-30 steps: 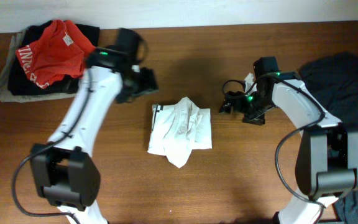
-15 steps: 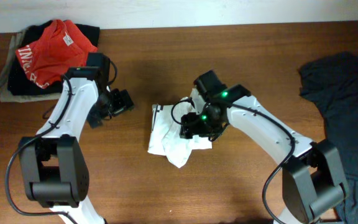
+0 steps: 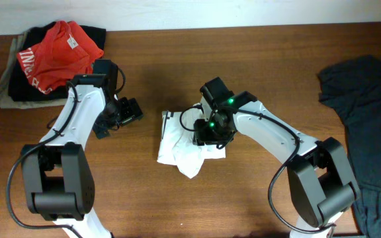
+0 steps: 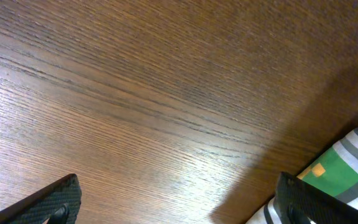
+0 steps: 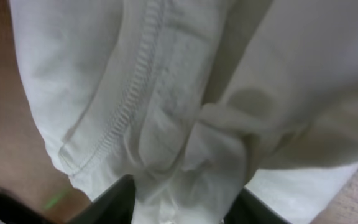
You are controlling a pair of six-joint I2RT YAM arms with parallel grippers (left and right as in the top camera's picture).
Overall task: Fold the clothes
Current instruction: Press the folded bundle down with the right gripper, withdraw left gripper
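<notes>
Wide brown surface (image 3: 256, 198), and right in the middle of it lies the white T-shirt (image 3: 177, 149), a crumpled heap, nowhere near a tidy fold. Off at the right edge there's a black T-shirt (image 3: 369, 92); far left, a red garment (image 3: 58, 46) sits on a dark pile. Neither is in play.

Now the right arm (image 3: 276, 135): stretched in from the right, wrist turned down over the right side of the heap. The right gripper (image 3: 210, 130) is down in the cloth. Its own camera shows a bunched ridge of white fabric between the fingers (image 5: 114, 199), jaws still closing on it, with a stitched hem (image 5: 135, 93) running just above. One layer or several? Can't tell.

The way to play this, I reckon: lift gently and draw the cloth outward to open the heap flat before any folding. Take one edge only, so the bundle doesn't come up whole. A shirt this thin and soft will likely slip from a shallow pinch.

The left arm (image 3: 78, 125) is bent on the left side, its left gripper (image 3: 121, 114) well apart from the shirt. Its jaws are released wide over bare wood, nothing between them. It looks well placed to come in and pin the left edge.
</notes>
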